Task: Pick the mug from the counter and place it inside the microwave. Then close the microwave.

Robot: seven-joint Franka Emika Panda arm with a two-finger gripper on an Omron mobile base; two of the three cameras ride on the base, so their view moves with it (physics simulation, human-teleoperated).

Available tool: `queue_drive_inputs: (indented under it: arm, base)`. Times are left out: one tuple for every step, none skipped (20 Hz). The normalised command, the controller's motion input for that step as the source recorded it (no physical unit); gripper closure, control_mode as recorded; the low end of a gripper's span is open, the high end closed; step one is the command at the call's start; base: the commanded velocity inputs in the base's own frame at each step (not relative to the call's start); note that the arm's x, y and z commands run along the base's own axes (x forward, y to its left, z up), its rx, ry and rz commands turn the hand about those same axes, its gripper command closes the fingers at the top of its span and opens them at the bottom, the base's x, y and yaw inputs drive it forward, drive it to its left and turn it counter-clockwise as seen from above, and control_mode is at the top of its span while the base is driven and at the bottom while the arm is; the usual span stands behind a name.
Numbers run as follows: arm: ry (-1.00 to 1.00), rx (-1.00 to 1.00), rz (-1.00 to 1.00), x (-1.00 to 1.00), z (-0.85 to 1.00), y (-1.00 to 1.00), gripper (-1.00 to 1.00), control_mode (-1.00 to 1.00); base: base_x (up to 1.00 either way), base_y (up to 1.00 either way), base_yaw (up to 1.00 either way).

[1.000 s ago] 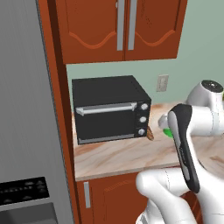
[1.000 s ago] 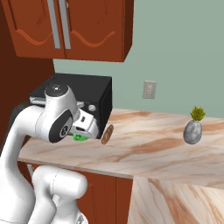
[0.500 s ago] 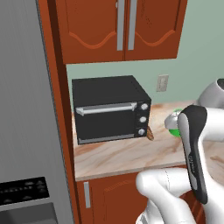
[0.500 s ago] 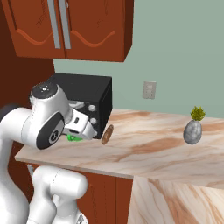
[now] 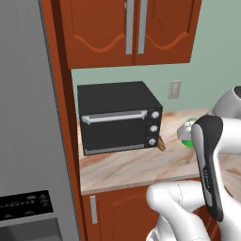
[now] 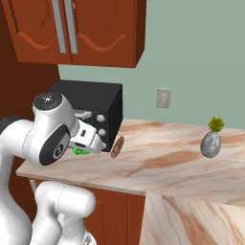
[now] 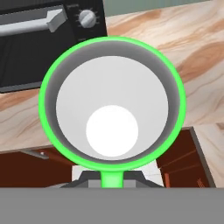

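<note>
So we've got the mug [image 7: 112, 105] clamped in the gripper [image 7: 112, 180], and from the hand view we're looking straight down into its white inside, green rim all the way round, with the handle pointing down toward the fingers, which are pinched together on it. It's up off the counter [image 7: 192, 52], hanging over the front edge, since we can see both the marbled top and the reddish cabinet front [image 7: 183, 162] below it past the rim. In the left base view the mug [image 5: 187, 136] is just a sliver of green peeking out behind the arm, to the right of the black toaster oven [image 5: 117, 117]. In the right base view a bit of green mug [image 6: 81, 151] shows under the gripper [image 6: 93, 141], in front of the toaster oven [image 6: 95, 107] and above the counter [image 6: 158, 165] edge. There's a small brown flat thing [image 6: 117, 146] leaning against the oven's front corner, can't really tell what it is. Further right on the counter sits a little grey vase with a green plant [image 6: 211, 139], well apart from everything else. A wall outlet [image 6: 163, 98] is on the green wall, wood cabinets [image 5: 132, 33] hang overhead, and a grey fridge [image 5: 28, 132] stands at the far left.
</note>
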Motion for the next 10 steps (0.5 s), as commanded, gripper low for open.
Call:
queue_drive_inputs:
  arm:
    - [0.0,0.0,0.0,0.0,0.0,0.0,1.0,1.0]
    - [0.0,0.0,0.0,0.0,0.0,0.0,1.0,1.0]
    - [0.0,0.0,0.0,0.0,0.0,0.0,1.0,1.0]
    - [0.0,0.0,0.0,0.0,0.0,0.0,1.0,1.0]
    - [0.0,0.0,0.0,0.0,0.0,0.0,1.0,1.0]
    - [0.0,0.0,0.0,0.0,0.0,0.0,1.0,1.0]
    - [0.0,0.0,0.0,0.0,0.0,0.0,1.0,1.0]
    - [0.0,0.0,0.0,0.0,0.0,0.0,1.0,1.0]
    - [0.0,0.0,0.0,0.0,0.0,0.0,1.0,1.0]
    - [0.0,0.0,0.0,0.0,0.0,0.0,1.0,1.0]
  base:
    - [-0.3,0.0,0.0]
    - [-0.59,0.01,0.0]
    - [-0.83,0.15,0.0]
    - [-0.94,0.26,0.0]
    - [-0.95,0.36,0.0]
    - [-0.91,0.36,0.0]
    - [-0.8,0.4,0.03]
    - [-0.68,0.38,0.05]
    - [-0.54,0.42,0.09]
    - [-0.46,0.48,0.15]
